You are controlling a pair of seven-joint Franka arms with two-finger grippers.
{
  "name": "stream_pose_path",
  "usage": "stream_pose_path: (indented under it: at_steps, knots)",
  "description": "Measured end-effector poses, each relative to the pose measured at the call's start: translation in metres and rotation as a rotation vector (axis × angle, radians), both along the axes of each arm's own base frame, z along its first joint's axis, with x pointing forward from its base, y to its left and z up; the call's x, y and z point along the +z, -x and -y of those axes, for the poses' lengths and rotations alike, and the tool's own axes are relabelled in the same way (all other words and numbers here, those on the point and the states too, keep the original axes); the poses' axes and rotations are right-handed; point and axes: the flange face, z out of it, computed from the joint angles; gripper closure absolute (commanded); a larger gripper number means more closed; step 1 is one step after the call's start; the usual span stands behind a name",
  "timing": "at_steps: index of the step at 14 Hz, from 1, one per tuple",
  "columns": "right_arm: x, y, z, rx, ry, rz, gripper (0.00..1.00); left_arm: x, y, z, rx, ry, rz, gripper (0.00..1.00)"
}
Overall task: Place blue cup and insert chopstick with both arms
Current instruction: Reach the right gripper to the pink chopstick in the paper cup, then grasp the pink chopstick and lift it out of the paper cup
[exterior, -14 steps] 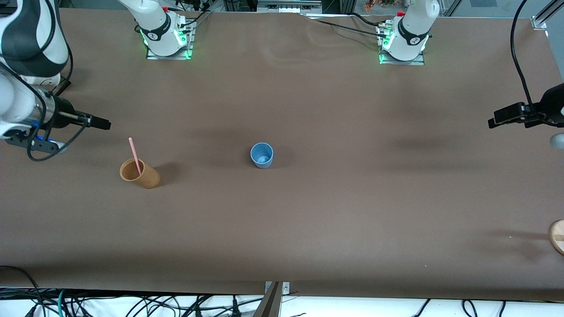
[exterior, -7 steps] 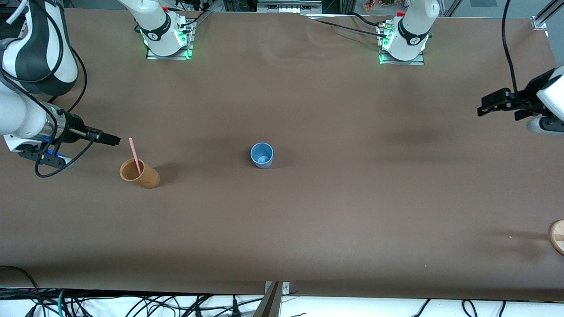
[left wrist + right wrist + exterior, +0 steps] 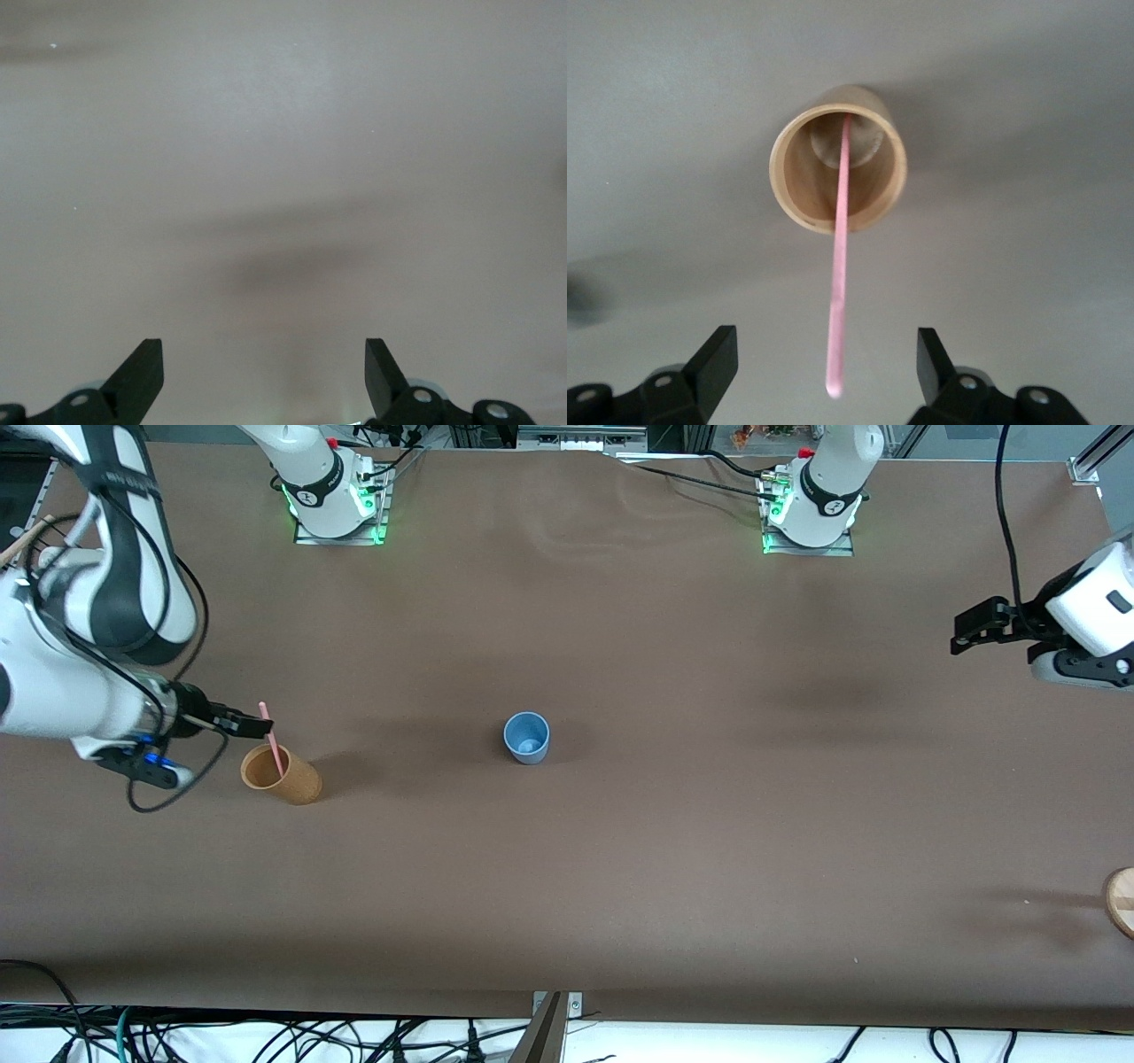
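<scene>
The blue cup (image 3: 527,737) stands upright and empty at the middle of the table. The pale-pink chopstick (image 3: 270,739) leans in a tan-brown cup (image 3: 281,774) toward the right arm's end. My right gripper (image 3: 260,730) is open at the chopstick's top end; in the right wrist view the chopstick (image 3: 838,297) rises from the brown cup (image 3: 838,159), its tip between the open fingers (image 3: 719,354), untouched. My left gripper (image 3: 964,630) is open and empty over bare table at the left arm's end; its wrist view shows only its fingertips (image 3: 142,363) and table.
A round wooden piece (image 3: 1122,902) lies at the table's edge at the left arm's end, nearer the front camera. Both arm bases (image 3: 330,491) stand along the table's edge farthest from the front camera. Cables hang below the table's front edge.
My right gripper has moved down and a little sideways to the chopstick's top. My left gripper has moved a little toward the table's middle and away from the front camera.
</scene>
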Motion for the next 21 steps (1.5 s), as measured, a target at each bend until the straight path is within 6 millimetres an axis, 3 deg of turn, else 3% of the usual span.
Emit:
stream_pose_path:
  at_steps: [2, 5, 7, 11, 14, 18, 21]
  knots:
    - [-0.022, -0.003, 0.0, -0.006, -0.002, -0.015, 0.17, -0.002, 0.0, 0.003, -0.006, 0.0, -0.004, 0.0]
    - [-0.043, -0.003, 0.001, -0.011, 0.001, -0.036, 0.37, -0.004, 0.0, 0.003, -0.005, 0.0, -0.007, 0.0]
    - [-0.047, -0.001, 0.002, -0.012, 0.001, -0.044, 0.46, -0.007, -0.002, 0.002, -0.003, 0.001, -0.009, 0.0]
    - [-0.049, 0.0, 0.003, -0.013, 0.002, -0.049, 0.83, -0.011, -0.005, -0.002, 0.003, 0.001, -0.013, 0.0]
    - [-0.05, 0.0, 0.003, -0.014, 0.002, -0.05, 1.0, -0.013, -0.006, -0.002, 0.003, 0.001, -0.013, 0.0]
    - [-0.047, 0.0, 0.003, -0.011, 0.001, -0.059, 1.0, -0.012, -0.006, -0.002, 0.004, 0.001, -0.008, 0.0]
    - [-0.022, -0.002, 0.0, 0.004, -0.009, -0.105, 1.0, -0.012, -0.006, -0.003, 0.004, 0.001, -0.007, 0.0]
